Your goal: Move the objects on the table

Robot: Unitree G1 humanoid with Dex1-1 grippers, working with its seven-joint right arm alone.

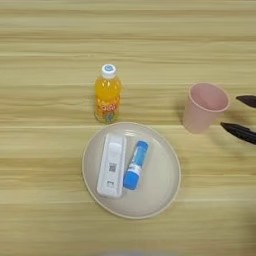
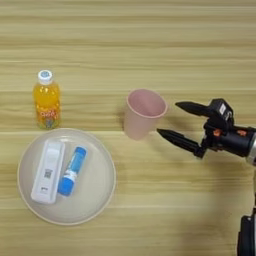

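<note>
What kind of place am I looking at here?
Probably a tabletop test setup for a robot, not a home kitchen: a bare wood-grain table holds a few staged items, a juice bottle and pink cup, with a black gripper beside the cup.

Both eyes look steeply down from close above on the light wood-grain table (image 1: 50, 30), sharing the round beige plate (image 2: 95, 200) and pink plastic cup (image 1: 205, 106), the right eye reaching further right.
</note>
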